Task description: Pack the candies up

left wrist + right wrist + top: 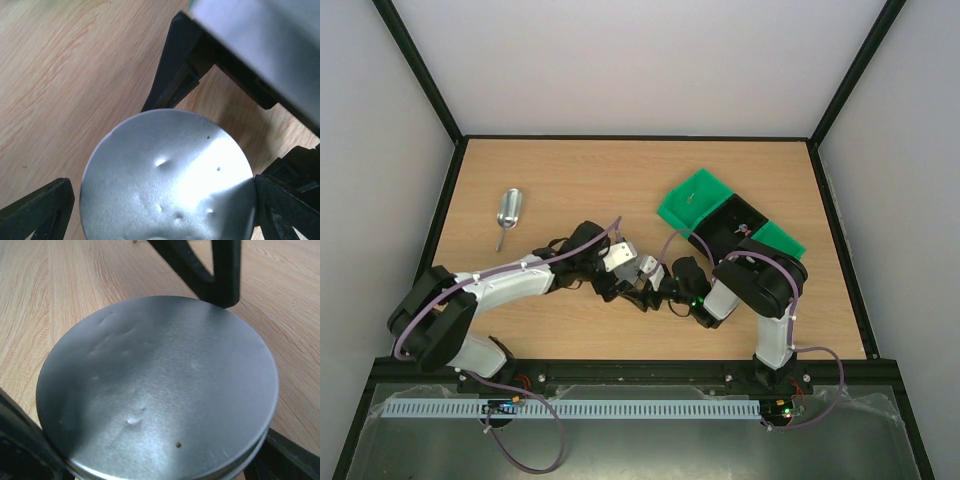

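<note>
A pale wooden table [560, 180] lies inside plain light walls and a black frame; on it are two arms, one metal scoop [509, 208], one black bin [720, 238], one green bin [678, 208] and a further green piece [782, 240] at the black bin's lower right, partly hidden by the right arm [765, 290]; the scoop lies alone in the upper left of the overhead frame, well apart from everything else; the bins sit right of centre, touching one another; the candies [744, 230] show only overhead, as a few tiny coloured specks inside the black bin, too small to count; the left arm [510, 285] reaches across to meet the right at the middle of the frame, where the arms themselves hide what is gripped; the wrist views show it: one round metal tin [157, 385], its flat top lightly dented; the left gripper [165, 192] is open around the tin, its black right finger against the side, its left one clear of it; the right gripper [155, 445] clamps it, its fingers tucked under the rim at the lower corners; each wrist view also catches a black finger of the other gripper at the tin's far edge; a blurred grey slab [260, 45] fills the upper right of the left wrist view, and what it is cannot be told.
</note>
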`<state>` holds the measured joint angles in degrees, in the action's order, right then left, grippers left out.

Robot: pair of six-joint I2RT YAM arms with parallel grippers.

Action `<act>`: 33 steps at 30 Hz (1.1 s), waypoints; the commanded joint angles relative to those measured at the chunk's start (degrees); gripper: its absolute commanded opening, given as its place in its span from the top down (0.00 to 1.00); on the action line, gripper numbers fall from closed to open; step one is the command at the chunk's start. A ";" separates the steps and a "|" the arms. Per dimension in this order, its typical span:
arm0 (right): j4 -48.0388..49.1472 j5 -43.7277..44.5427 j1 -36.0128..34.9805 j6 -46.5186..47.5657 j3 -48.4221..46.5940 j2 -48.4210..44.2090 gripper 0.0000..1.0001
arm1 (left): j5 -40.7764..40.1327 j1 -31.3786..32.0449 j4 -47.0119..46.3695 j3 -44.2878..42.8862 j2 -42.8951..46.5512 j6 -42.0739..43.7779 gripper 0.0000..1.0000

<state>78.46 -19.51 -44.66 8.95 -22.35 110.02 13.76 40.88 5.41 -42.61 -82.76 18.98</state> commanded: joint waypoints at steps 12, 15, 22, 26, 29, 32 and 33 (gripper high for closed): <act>-3.10 -0.14 -0.40 3.72 1.24 -0.27 0.59 | 10.03 -4.06 5.67 -0.98 -3.16 15.22 0.23; -3.07 -1.26 -0.36 4.20 1.59 -0.49 0.60 | 14.91 -5.00 15.34 -3.55 -5.45 32.82 0.23; -3.19 -0.85 -0.40 3.72 1.48 -0.37 0.61 | 14.34 -7.08 23.17 -11.50 -9.89 45.50 0.15; -3.30 0.17 -0.34 3.29 1.11 -0.20 0.62 | 15.93 -8.63 18.68 -11.74 -6.97 31.24 0.02; -3.13 0.28 -0.39 3.11 0.97 -0.05 0.62 | 15.11 -8.40 13.77 -8.54 -2.79 19.31 0.00; -3.13 0.39 -0.38 2.79 0.80 0.23 0.62 | 12.74 -6.60 9.20 -3.88 1.43 11.59 0.00; -3.08 0.47 -0.41 2.76 0.80 0.30 0.62 | 11.82 -5.91 7.78 -2.53 2.33 9.71 0.00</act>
<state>78.41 -19.64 -44.77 11.09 -22.11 109.71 27.51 32.99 19.18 -49.56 -85.38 41.04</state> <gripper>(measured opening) 0.802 0.994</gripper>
